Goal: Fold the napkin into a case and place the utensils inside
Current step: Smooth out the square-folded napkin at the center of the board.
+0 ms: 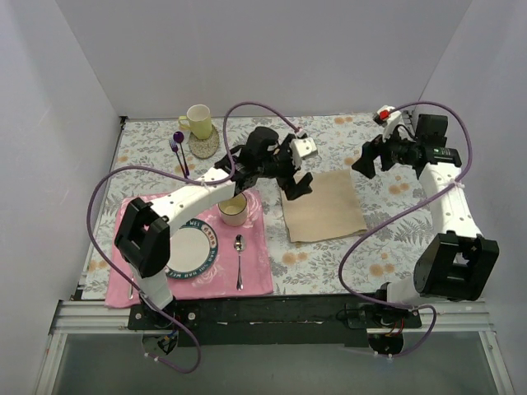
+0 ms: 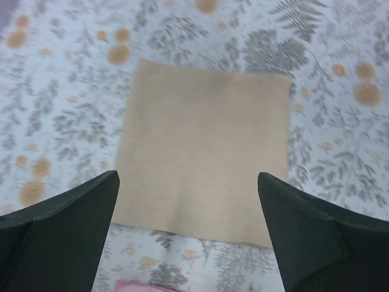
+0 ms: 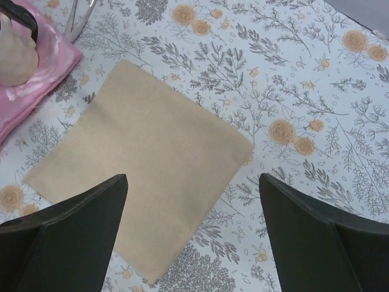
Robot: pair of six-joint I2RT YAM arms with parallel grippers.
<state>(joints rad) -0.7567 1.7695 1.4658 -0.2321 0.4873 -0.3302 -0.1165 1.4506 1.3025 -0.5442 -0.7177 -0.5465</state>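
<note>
The beige-tan napkin (image 1: 324,206) lies flat as a rectangle on the grey floral tablecloth, right of the pink placemat. It also shows in the left wrist view (image 2: 203,146) and the right wrist view (image 3: 137,164). My left gripper (image 1: 295,184) hovers open and empty over the napkin's far left edge (image 2: 188,176). My right gripper (image 1: 366,163) hovers open and empty beyond the napkin's far right corner (image 3: 193,177). Two thin silver handles (image 3: 79,17) show by the placemat's far edge; I cannot tell which utensils they are. The left arm hides that spot in the top view.
A pink placemat (image 1: 255,276) holds a plate (image 1: 183,251), a beige cup (image 1: 234,211) and a silver spoon (image 1: 239,259). A silver utensil (image 1: 130,286) lies left of the plate. A yellow mug (image 1: 198,121) and a purple-handled fork (image 1: 179,154) sit at the far left.
</note>
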